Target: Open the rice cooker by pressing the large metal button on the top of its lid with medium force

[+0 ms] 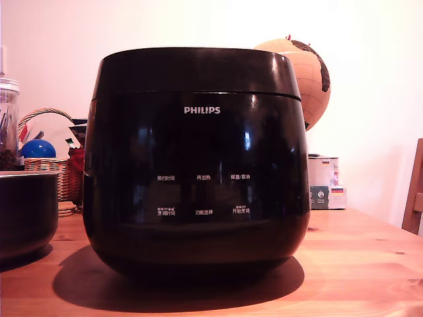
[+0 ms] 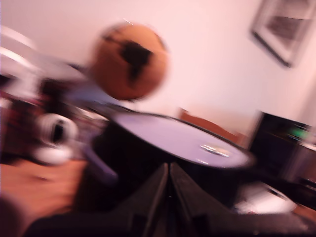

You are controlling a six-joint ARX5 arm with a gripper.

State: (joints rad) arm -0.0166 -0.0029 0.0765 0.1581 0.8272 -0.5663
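Note:
The rice cooker [image 1: 196,165], glossy black with a white PHILIPS logo, stands in the middle of the wooden table [image 1: 360,264]. Its lid [image 1: 195,71] sits down flat on the body. The gripper does not show in the exterior view. The wrist view is motion-blurred. There, my gripper [image 2: 169,190] has its two dark fingers pressed together, shut on nothing, a short way off from the cooker's side and about level with its top. The lid's top [image 2: 173,134] reflects pale light, and a small shiny patch, likely the metal button [image 2: 215,149], sits near its rim.
A plain black bowl [image 1: 26,211] stands at the exterior view's left edge, with a wicker basket [image 1: 49,170] and a glass jar [image 1: 8,119] behind it. A globe [image 1: 312,74] and a small box [image 1: 325,181] stand behind the cooker. A wooden chair part [image 1: 414,191] is at the right edge.

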